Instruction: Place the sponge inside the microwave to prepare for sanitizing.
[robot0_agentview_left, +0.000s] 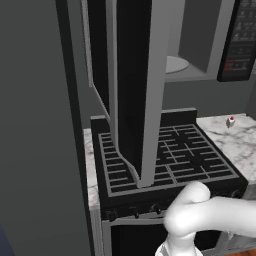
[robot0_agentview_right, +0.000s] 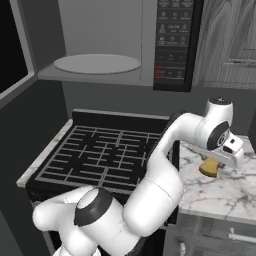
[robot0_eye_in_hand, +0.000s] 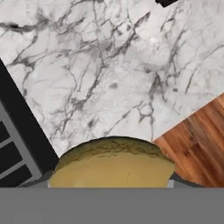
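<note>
The sponge (robot0_agentview_right: 209, 168), a yellow-tan block, hangs under the hand above the marble counter (robot0_agentview_right: 220, 192), right of the stove. My gripper (robot0_agentview_right: 214, 161) is shut on it. In the hand view the sponge (robot0_eye_in_hand: 111, 164) bulges across the bottom and hides the fingertips, with the marble counter (robot0_eye_in_hand: 109, 65) below it. The microwave (robot0_agentview_right: 172, 40) hangs above the stove with its door (robot0_agentview_left: 132, 75) swung wide open. Its grey cavity and round pale turntable (robot0_agentview_right: 97, 63) are bare. The turntable (robot0_agentview_left: 175, 64) also shows behind the door in the left base view.
The black grated stove (robot0_agentview_right: 100, 155) lies under the microwave, left of the hand. The open door hangs low over the stove (robot0_agentview_left: 175, 155). A small white red-capped bottle (robot0_agentview_left: 230, 121) stands on the counter at the back right. Wooden floor (robot0_eye_in_hand: 197, 140) shows past the counter's edge.
</note>
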